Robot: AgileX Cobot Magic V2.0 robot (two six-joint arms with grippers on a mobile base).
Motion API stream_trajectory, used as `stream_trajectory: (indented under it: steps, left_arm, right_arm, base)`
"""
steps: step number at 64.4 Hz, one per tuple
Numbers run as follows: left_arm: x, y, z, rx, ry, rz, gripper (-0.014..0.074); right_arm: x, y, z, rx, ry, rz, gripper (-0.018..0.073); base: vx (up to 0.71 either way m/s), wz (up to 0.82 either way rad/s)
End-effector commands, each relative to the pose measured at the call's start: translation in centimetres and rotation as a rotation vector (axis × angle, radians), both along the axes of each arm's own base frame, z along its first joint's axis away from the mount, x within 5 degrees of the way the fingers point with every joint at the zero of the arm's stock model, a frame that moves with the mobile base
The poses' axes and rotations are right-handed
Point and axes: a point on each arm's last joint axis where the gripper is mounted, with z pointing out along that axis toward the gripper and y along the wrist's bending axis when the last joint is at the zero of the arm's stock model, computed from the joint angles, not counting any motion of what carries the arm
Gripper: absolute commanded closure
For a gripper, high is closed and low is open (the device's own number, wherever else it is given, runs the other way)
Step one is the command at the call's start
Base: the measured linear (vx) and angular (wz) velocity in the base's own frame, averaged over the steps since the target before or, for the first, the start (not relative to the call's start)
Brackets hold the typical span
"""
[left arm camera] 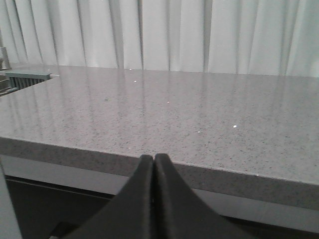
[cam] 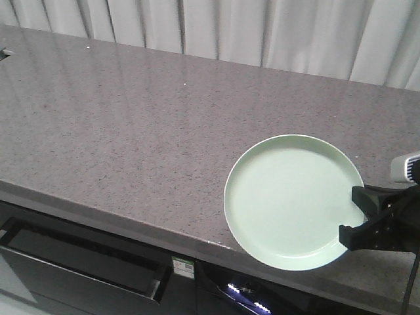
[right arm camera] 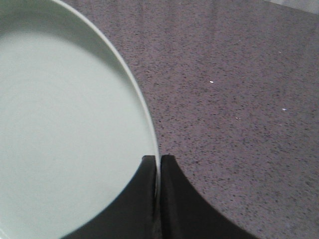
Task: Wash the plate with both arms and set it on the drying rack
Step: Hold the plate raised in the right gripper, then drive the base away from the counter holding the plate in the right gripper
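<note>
The pale mint-green plate point(cam: 289, 197) is held up above the speckled grey counter point(cam: 131, 131) at the front right, its near edge hanging slightly over the counter's front edge. My right gripper point(cam: 352, 215) comes in from the right and is shut on the plate's right rim; the right wrist view shows one finger inside the rim and one outside point(right arm camera: 158, 159), with the plate point(right arm camera: 65, 124) filling the left. My left gripper point(left arm camera: 153, 158) is shut and empty, low in front of the counter's front edge. A slotted grey part of the drying rack point(left arm camera: 27, 78) shows at the counter's far left.
White curtains point(cam: 262, 29) hang behind the counter. Dark drawers with a handle point(cam: 79, 256) sit under the counter's front edge. The counter's front edge point(left arm camera: 224, 174) runs just beyond my left fingertips.
</note>
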Motion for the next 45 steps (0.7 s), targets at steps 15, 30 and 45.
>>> stream_trajectory:
  steps: [15, 30, 45]
  left_arm:
    - [-0.07, 0.05, 0.23, -0.004, -0.073, 0.006, 0.0602]
    - [-0.07, 0.05, 0.23, -0.004, -0.073, 0.006, 0.0602]
    - [-0.07, 0.05, 0.23, -0.004, -0.073, 0.006, 0.0602]
  right_arm:
    - [0.35, -0.01, 1.78, 0.026, -0.113, -0.007, 0.0567]
    - [0.35, -0.01, 1.78, 0.026, -0.113, -0.007, 0.0567]
    - [0.35, -0.01, 1.78, 0.026, -0.113, -0.007, 0.0567]
  base:
    - [-0.05, 0.3]
    - [-0.05, 0.3]
    - [-0.05, 0.34]
